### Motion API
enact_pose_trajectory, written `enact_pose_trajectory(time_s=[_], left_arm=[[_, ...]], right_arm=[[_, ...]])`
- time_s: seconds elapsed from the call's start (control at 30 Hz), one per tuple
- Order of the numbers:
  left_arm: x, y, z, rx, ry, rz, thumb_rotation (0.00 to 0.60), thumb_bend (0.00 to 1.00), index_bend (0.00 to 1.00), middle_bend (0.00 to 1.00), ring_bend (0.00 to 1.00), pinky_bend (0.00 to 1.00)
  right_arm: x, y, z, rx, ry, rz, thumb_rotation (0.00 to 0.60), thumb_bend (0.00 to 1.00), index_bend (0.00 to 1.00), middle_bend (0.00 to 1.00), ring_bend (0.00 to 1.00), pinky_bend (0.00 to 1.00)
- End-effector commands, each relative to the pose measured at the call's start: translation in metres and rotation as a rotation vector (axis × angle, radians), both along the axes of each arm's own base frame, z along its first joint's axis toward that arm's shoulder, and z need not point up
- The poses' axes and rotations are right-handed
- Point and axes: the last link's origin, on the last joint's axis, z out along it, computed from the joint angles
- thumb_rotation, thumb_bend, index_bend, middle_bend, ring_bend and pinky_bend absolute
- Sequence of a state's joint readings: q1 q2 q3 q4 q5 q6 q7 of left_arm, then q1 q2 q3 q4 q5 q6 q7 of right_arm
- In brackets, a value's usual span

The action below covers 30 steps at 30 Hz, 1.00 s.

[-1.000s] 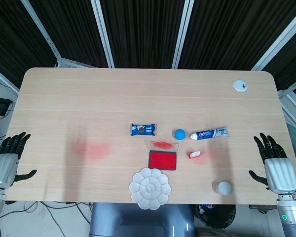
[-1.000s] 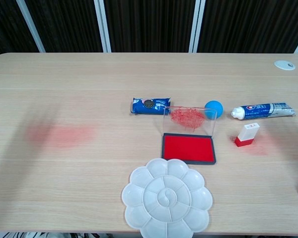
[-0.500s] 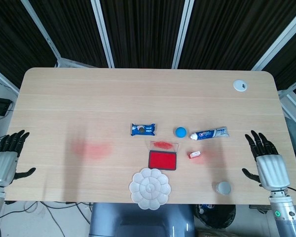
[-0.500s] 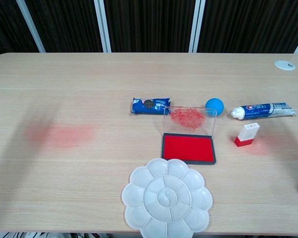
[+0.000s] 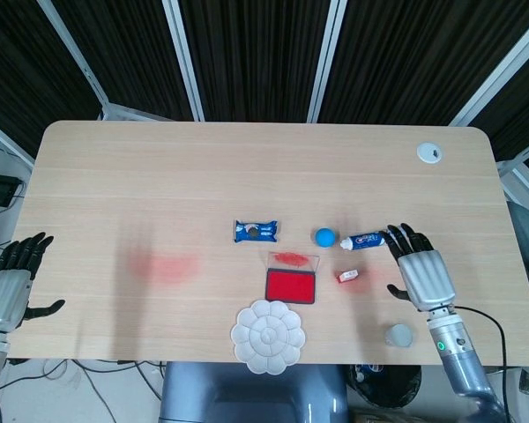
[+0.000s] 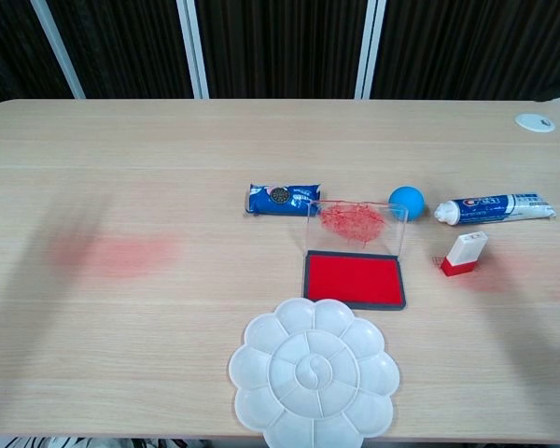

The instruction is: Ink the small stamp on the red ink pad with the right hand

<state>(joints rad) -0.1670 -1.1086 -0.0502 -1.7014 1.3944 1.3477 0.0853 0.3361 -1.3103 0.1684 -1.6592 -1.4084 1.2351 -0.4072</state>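
Small stamp (image 5: 348,276) untouched beside red ink pad (image 5: 290,285), right robot hand (image 5: 419,272) nearby, fingers spread, empty

A: Colours, table (image 5: 159,176) first?

B: Pale wood grain, with a faint red smear (image 6: 117,254) on its left part.

A: The ink pad (image 6: 354,279)?

B: Bright red inside a dark grey frame; its clear lid (image 6: 357,224) carries red blotches.

A: The small stamp (image 6: 464,253)?

B: White body, red base.

A: Remaining items?

B: Ball (image 6: 404,202), plain blue. Snack packet (image 6: 282,199), blue with a dark round biscuit printed on it. Toothpaste tube (image 6: 497,207), mostly blue with white and red print, white cap. Palette (image 6: 314,378), white, flower-shaped wells. Round cap (image 5: 399,335), grey.

A: The hands?

B: Right hand (image 5: 420,271) and left hand (image 5: 7,284): silver-grey backs, black fingers.
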Motion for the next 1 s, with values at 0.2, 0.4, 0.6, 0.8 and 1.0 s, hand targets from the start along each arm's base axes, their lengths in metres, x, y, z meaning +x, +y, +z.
enact_pose_trajectory(time_s=[0.2,0.4,0.6,0.8,1.0], left_arm=[[0.0,0.001,0.002,-0.005,-0.02,0.006,0.6,0.0,0.0,0.0,0.0,0.0],[-0.001,0.002,0.002,-0.009,-0.026,0.012,0.6,0.0,0.0,0.0,0.0,0.0],[-0.001,0.002,0.002,-0.01,-0.029,0.015,0.6,0.0,0.0,0.0,0.0,0.0],[-0.001,0.003,0.002,-0.013,-0.034,0.019,0.6,0.0,0.0,0.0,0.0,0.0],[-0.001,0.003,0.002,-0.016,-0.038,0.022,0.6,0.0,0.0,0.0,0.0,0.0]], right_arm=[[0.013,-0.018,-0.034,0.066,0.026,-0.004,0.6,0.2,0.32,0.28,0.21,0.26],[0.017,-0.021,-0.059,0.115,0.041,-0.009,0.6,0.22,0.38,0.32,0.25,0.28],[0.018,-0.024,-0.076,0.137,0.046,-0.019,0.6,0.22,0.39,0.34,0.27,0.31],[0.014,-0.027,-0.087,0.149,0.043,-0.047,0.6,0.25,0.4,0.36,0.28,0.33],[0.009,-0.029,-0.095,0.162,0.052,-0.061,0.6,0.28,0.44,0.37,0.29,0.33]])
